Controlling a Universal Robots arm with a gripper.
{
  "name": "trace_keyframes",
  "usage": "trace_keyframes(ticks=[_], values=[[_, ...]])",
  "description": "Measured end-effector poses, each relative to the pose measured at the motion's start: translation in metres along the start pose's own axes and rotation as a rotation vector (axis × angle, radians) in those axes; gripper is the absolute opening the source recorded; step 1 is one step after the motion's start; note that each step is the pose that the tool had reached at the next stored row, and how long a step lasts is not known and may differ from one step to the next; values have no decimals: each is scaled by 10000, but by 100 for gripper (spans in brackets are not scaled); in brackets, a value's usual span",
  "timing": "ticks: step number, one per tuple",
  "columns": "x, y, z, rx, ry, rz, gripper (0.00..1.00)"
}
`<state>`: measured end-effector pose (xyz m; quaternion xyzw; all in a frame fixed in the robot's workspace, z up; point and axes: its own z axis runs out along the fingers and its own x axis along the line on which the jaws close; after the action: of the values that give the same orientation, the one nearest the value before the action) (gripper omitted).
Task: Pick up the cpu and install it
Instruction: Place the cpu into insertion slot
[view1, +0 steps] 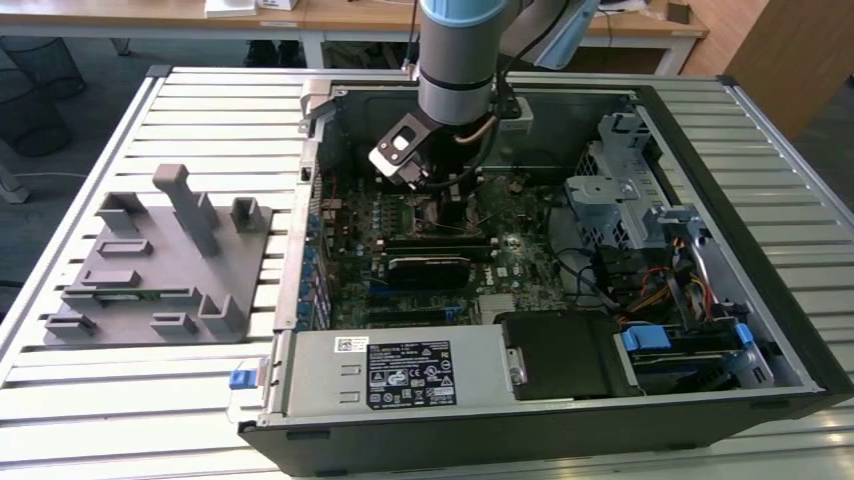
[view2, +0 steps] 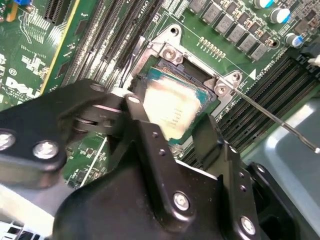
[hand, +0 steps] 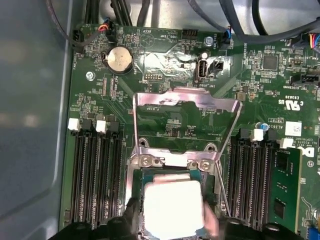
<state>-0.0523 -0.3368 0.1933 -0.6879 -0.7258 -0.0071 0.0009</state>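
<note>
The cpu (hand: 172, 210) was judged not held: it was seen low in the open socket (hand: 131, 195) of the motherboard (hand: 165, 65), between the fingers (view2: 150, 140) of the gripper (view2: 170, 117), which appeared to be closing on two opposite edges. The load plate (hand: 185, 100) was raised and its lever (view2: 270, 118) unlatched, so clamping was judged left. In the exterior view, a grey fixture (view1: 160, 260) lay on the surface (view1: 134, 400) at the gripper's eight o'clock.
</note>
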Motion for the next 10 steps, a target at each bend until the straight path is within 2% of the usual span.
trace_keyframes(ticks=[2, 6, 10], values=[[0, 0, -5, 1, -3, 0, 54], [1, 0, -40, -1, 1, 0, 54], [1, 0, -31, -2, 1, 110, 54]])
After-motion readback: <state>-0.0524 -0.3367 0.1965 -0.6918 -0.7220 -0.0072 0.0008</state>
